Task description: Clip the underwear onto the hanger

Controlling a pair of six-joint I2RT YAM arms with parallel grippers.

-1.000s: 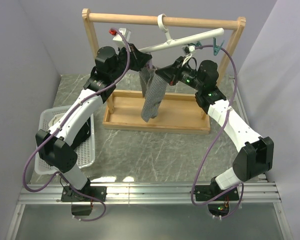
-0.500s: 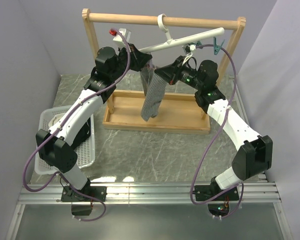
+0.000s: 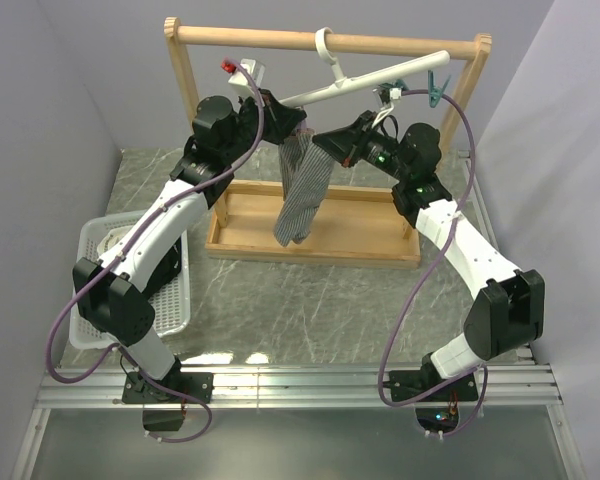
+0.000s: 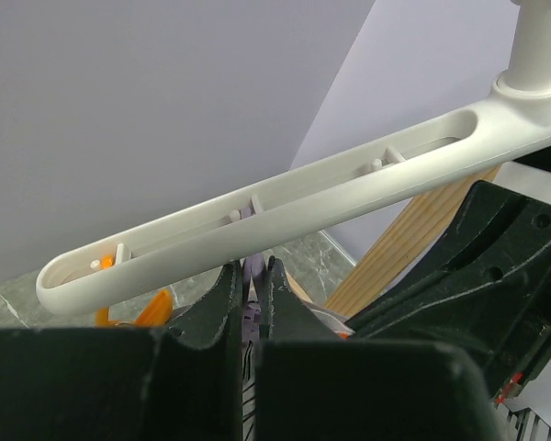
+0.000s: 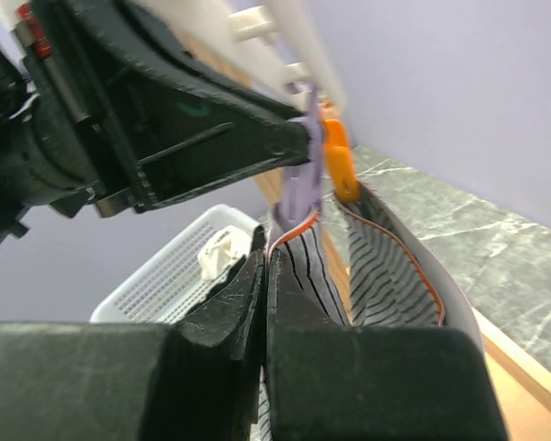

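The white hanger (image 3: 380, 78) hangs tilted by its hook from the wooden rod, and its bar (image 4: 331, 197) crosses the left wrist view. The grey striped underwear (image 3: 300, 195) dangles below its left half. My left gripper (image 3: 298, 125) is shut on a purple clip (image 4: 251, 274) just under the bar, with an orange clip (image 4: 156, 308) beside it. My right gripper (image 5: 266, 262) is shut on the orange-trimmed edge of the underwear (image 5: 386, 266), right below the purple clip (image 5: 303, 193) and the orange clip (image 5: 335, 161). In the top view the right gripper (image 3: 320, 150) sits close to the left one.
The big wooden frame (image 3: 240, 37) stands on a wooden tray base (image 3: 370, 235) at the back. A teal clip (image 3: 437, 90) hangs at the hanger's right end. A white basket (image 3: 175, 300) with a whitish cloth (image 5: 216, 253) sits at the left by the left arm.
The right gripper has lifted the underwear's edge slightly towards the clip. The cloth's lower end has swung a little left. The hanger's right end has tipped up a touch.
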